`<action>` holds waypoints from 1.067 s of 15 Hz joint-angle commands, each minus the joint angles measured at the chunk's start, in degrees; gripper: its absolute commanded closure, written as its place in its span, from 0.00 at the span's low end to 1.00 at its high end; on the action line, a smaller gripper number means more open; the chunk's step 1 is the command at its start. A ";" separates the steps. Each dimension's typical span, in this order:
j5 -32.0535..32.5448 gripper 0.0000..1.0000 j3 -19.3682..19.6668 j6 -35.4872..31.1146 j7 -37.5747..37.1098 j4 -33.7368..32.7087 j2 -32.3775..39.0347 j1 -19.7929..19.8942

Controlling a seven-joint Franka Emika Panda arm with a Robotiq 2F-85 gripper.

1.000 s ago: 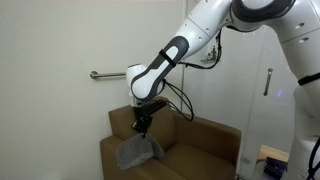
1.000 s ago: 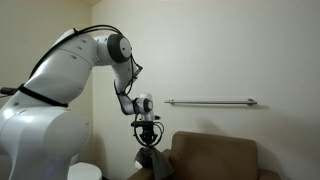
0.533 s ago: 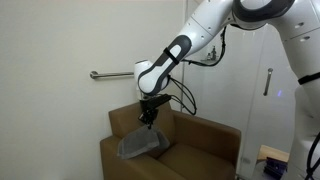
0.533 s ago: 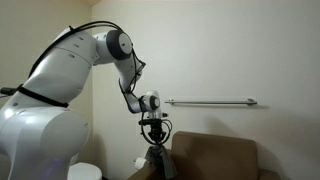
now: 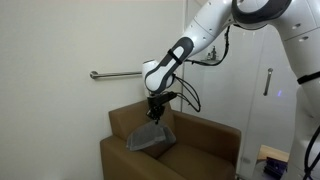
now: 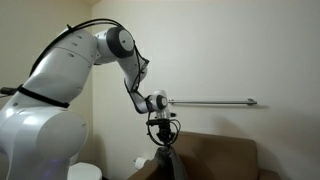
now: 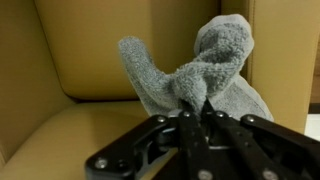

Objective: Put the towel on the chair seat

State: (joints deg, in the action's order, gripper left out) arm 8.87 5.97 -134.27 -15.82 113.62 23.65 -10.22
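Note:
A grey towel (image 5: 147,139) hangs from my gripper (image 5: 156,117) above the brown armchair (image 5: 205,145). In the wrist view the gripper (image 7: 194,108) is shut on a bunched fold of the towel (image 7: 215,62), with the tan chair seat (image 7: 70,130) below and the backrest behind. In an exterior view the towel (image 6: 166,165) dangles under the gripper (image 6: 164,145) in front of the chair back (image 6: 215,157). The towel's lower edge is near the seat; whether it touches I cannot tell.
A metal grab bar (image 5: 112,74) is fixed to the wall behind the chair and shows in both exterior views (image 6: 215,102). The chair's armrest (image 5: 125,160) is on the near side. A door with a handle (image 5: 268,82) stands beside the robot base.
My gripper has carried the towel sideways, further over the chair seat, over the last second. The towel stays gripped and swings along.

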 commanded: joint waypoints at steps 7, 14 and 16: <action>3.74 0.94 2.78 0.06 -2.58 6.26 -4.39 3.15; 4.12 0.94 5.21 -3.60 -1.50 11.78 -7.89 7.70; 4.38 0.94 6.06 -6.75 -1.92 13.58 -8.48 9.00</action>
State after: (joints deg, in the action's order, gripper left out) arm 11.11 11.56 -136.58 -16.32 122.47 18.56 -3.27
